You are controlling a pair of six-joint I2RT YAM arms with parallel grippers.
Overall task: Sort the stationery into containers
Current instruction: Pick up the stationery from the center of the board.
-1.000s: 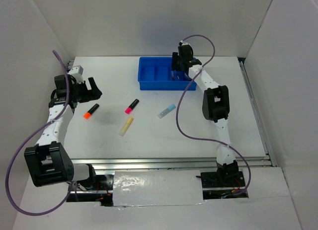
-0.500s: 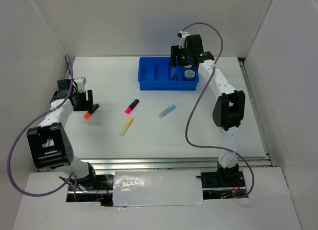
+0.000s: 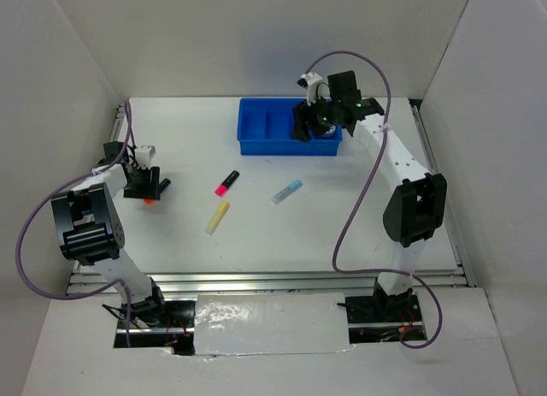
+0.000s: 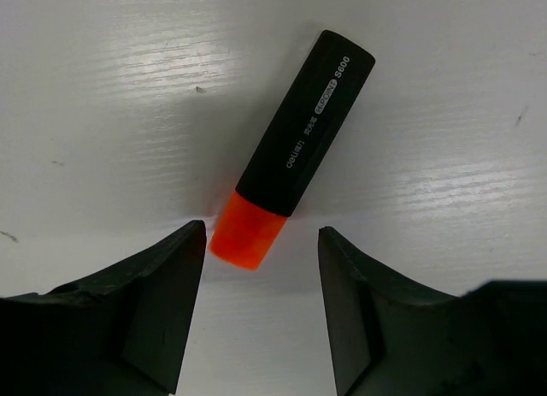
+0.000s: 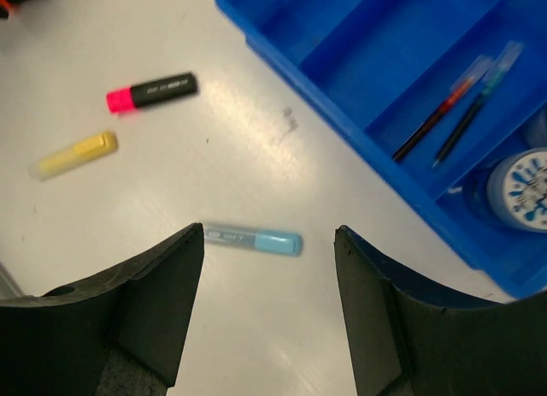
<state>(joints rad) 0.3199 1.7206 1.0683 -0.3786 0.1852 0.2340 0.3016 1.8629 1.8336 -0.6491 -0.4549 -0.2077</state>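
Note:
An orange highlighter (image 4: 295,148) with a black body lies on the white table, its orange cap (image 4: 248,235) between the tips of my left gripper (image 4: 261,230), whose jaws stand apart and clear of it. From above, that gripper (image 3: 144,189) sits at the far left over the highlighter (image 3: 152,197). My right gripper (image 3: 309,127) hovers open and empty over the blue tray (image 3: 269,146). Its view shows the light blue highlighter (image 5: 254,239) below, the pink one (image 5: 152,91) and the pale yellow one (image 5: 73,154). Two thin pens (image 5: 444,114) and a patterned roll (image 5: 521,186) lie in the tray (image 5: 282,50).
The pink (image 3: 226,183), yellow (image 3: 217,217) and light blue (image 3: 287,192) highlighters lie loose mid-table. White walls enclose the table on three sides. Purple cables loop from both arms.
My left gripper has moved down over the orange highlighter and its jaws have narrowed. My right gripper has lifted out of the tray, leaving a roll there, and its arm has swung right.

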